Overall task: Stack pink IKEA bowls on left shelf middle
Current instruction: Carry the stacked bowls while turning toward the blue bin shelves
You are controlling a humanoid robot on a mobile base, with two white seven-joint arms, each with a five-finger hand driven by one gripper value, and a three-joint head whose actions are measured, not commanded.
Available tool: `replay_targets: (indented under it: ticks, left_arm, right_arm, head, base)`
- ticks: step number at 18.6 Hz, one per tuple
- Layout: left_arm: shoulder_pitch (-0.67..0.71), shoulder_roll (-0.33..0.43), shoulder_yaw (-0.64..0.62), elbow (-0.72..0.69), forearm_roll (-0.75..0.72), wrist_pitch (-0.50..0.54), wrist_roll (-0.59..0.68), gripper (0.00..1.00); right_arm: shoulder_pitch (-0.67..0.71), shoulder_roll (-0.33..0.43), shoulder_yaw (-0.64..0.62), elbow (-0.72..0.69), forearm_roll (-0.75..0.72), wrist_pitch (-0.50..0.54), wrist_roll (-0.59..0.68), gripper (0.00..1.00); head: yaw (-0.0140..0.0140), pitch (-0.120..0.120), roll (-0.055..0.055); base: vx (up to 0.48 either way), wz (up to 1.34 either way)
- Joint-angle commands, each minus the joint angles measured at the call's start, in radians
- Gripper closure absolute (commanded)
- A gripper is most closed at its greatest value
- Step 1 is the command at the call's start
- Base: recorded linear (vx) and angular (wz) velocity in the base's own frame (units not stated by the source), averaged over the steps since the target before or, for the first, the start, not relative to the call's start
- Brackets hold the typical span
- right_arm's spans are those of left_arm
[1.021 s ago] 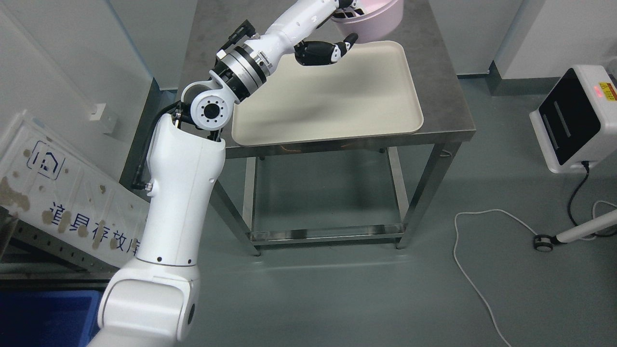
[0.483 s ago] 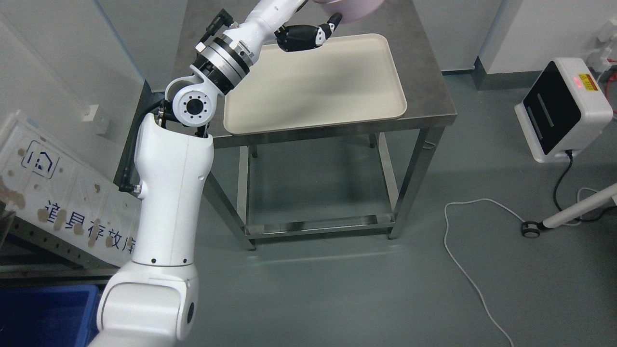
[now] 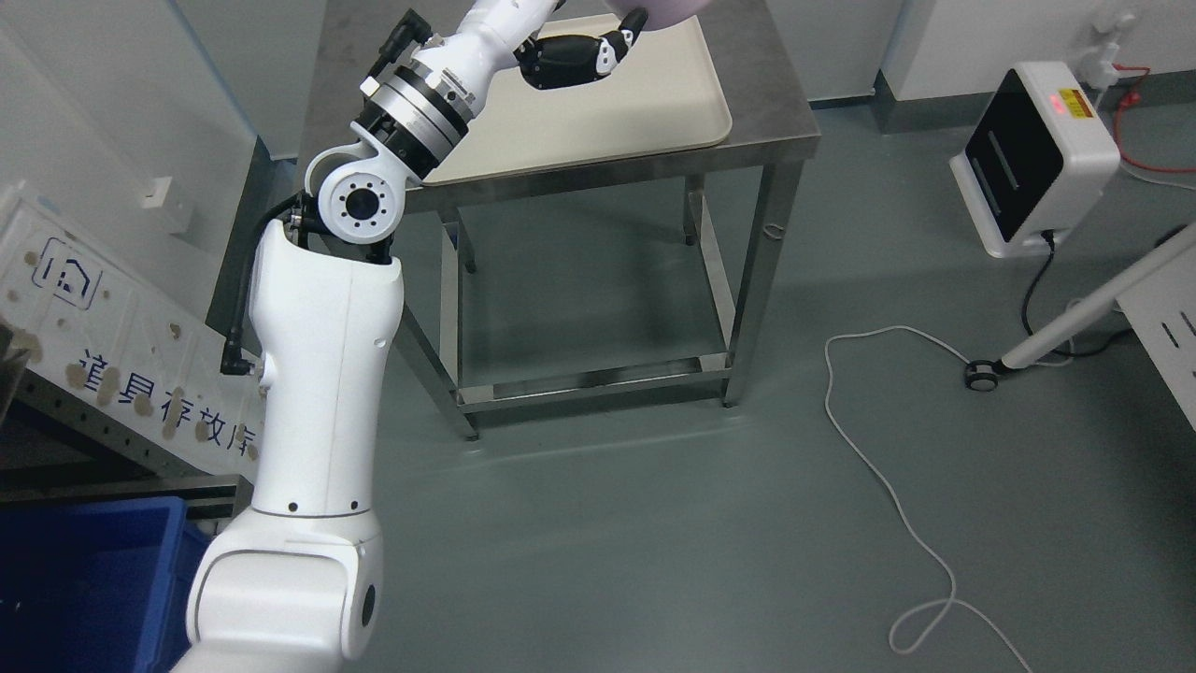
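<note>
Only the lower edge of a pink bowl (image 3: 668, 7) shows, cut off by the top of the head view. My left hand (image 3: 598, 42) is raised over the cream tray (image 3: 654, 103), its black fingers closed on the bowl's rim with the thumb under it. The bowl hangs above the tray's far part, clear of its surface. Nothing lies on the visible part of the tray. My left arm rises from the lower left across the table's left corner. A metal shelf shows at the left edge of this view.
The tray lies on a steel table (image 3: 775, 126) with a low crossbar. A white device (image 3: 1032, 159) and a wheeled stand (image 3: 1074, 322) are at the right, with a white cable (image 3: 869, 467) on the floor. A printed white panel (image 3: 121, 374) and a blue bin (image 3: 75, 579) are at left.
The whole picture has shifted, so the camera moved: table and tray now sit higher and further left. The hand still holds the bowl, which has slid mostly out of the top edge.
</note>
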Motion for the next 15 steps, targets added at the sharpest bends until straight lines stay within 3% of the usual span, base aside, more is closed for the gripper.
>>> replay_targets:
  ticks: [1, 7, 15]
  left_arm:
    - [0.0, 0.017, 0.009, -0.029, 0.001, -0.004, 0.0, 0.97]
    - [0.0, 0.017, 0.028, -0.061, 0.002, -0.004, 0.002, 0.97]
    - [-0.003, 0.017, 0.005, -0.084, 0.007, -0.003, 0.011, 0.97]
  right_arm:
    - [0.0, -0.017, -0.011, 0.0, 0.008, 0.001, 0.0, 0.0]
    - [0.0, -0.017, -0.011, 0.0, 0.008, 0.001, 0.0, 0.0]
    - [0.0, -0.017, -0.011, 0.0, 0.008, 0.001, 0.0, 0.0]
  head:
    - [0.0, 0.0, 0.0]
    - [0.0, 0.0, 0.0]
    - [0.0, 0.0, 0.0]
  base:
    - [-0.27, -0.31]
    - [-0.319, -0.17]
    - [-0.363, 0.28]
